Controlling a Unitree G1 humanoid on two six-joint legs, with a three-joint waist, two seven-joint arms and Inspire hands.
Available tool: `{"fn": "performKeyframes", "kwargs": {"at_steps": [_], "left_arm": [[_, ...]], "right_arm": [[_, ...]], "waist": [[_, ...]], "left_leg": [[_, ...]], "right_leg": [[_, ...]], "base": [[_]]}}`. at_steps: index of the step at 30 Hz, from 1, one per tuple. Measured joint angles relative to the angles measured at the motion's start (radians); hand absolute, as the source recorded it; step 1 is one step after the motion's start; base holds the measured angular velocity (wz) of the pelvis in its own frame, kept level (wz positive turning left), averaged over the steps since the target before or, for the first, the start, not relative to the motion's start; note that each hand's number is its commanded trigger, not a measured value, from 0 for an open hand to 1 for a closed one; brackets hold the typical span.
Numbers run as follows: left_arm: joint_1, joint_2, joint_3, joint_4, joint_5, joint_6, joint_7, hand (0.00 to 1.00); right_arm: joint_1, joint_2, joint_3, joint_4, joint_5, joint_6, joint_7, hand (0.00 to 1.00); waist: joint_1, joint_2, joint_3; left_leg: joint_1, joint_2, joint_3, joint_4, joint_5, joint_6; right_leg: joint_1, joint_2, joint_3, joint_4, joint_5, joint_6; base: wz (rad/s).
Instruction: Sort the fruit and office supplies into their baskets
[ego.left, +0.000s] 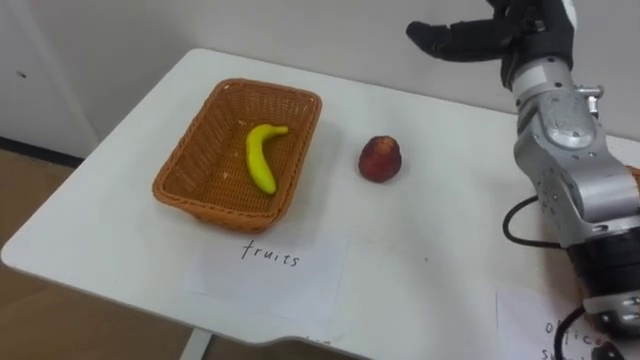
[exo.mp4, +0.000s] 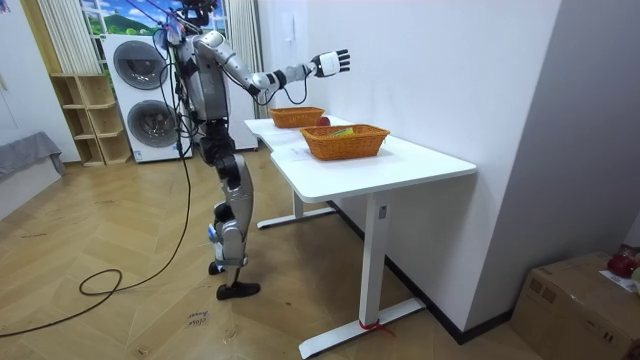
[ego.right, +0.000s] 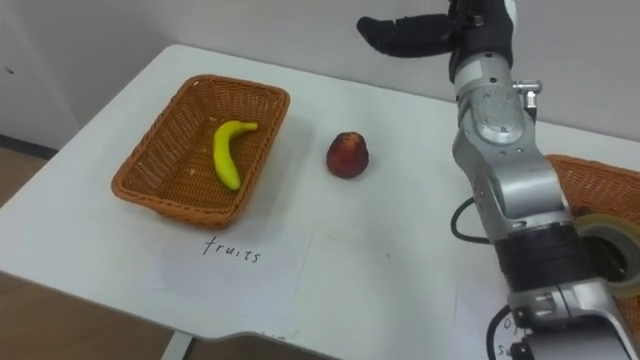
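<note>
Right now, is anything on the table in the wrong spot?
Yes. The red fruit sits on the bare table beside the fruits basket instead of inside it, where the banana lies. The right hand is raised open over the table's far side, holding nothing.

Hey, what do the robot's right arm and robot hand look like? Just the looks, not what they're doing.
The right robot hand is black with a white back and dark slender fingers. The arm behind it is silver-grey metal in rounded, bulbous segments, changing to black casing nearer the shoulder. A thin black cable loops out beside the arm.
</note>
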Motion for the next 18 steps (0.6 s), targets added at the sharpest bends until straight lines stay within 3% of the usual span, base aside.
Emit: {"fn": "performKeyframes", "kwargs": {"at_steps": [10, 18], "left_arm": [[-0.006, -0.002, -0.004, -0.012, -0.043, 0.006, 0.020, 0.00], [-0.039, -0.002, -0.029, -0.011, -0.036, -0.008, 0.033, 0.00]], "right_arm": [[0.056, 0.016, 0.001, 0.026, 0.023, 0.001, 0.009, 0.00], [0.055, 0.033, -0.001, 0.178, 0.068, -0.002, 0.039, 0.00]], "waist": [[-0.006, 0.002, 0.0010], [0.001, 0.007, 0.0046]], "left_leg": [[-0.079, -0.001, 0.004, 0.019, 0.001, 0.000], [-0.097, -0.001, 0.003, 0.014, 0.001, 0.000]], "right_leg": [[-0.079, -0.003, -0.001, 0.001, 0.002, -0.001], [-0.096, -0.003, -0.001, -0.002, 0.002, 0.000]], "base": [[0.00], [0.00]]}}
